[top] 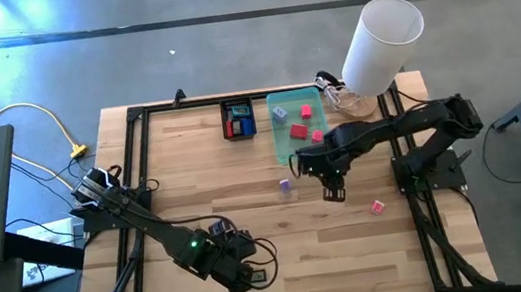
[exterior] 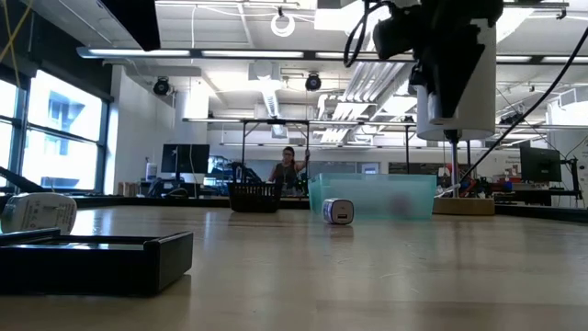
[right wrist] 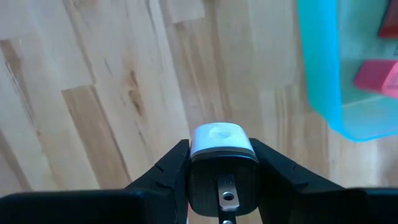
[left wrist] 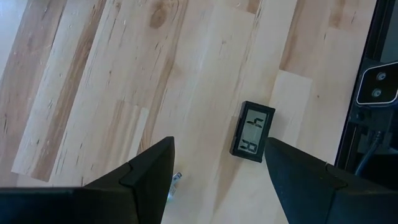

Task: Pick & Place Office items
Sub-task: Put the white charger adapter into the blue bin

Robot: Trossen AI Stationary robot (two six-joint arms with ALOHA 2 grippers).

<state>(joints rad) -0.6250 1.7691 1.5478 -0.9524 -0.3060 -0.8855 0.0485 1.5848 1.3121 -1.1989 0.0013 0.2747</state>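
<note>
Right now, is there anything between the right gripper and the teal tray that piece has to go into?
Nothing visible stands in the way. The right gripper is shut on a small white-topped piece over bare wood, just short of the teal tray. The purple piece lies off to one side.

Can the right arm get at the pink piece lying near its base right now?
Probably not yet: the right gripper is shut on a white-capped piece. The pink piece itself lies uncovered on the table.

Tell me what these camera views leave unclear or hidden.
- Black tray, high view: red and blue pieces inside too small to identify.
- Teal tray, low view: its frosted wall blurs the contents.
- Right hand, right wrist view: the gripped white-capped piece is cut off by the picture's edge.
- Pink piece: too small to name.
</note>
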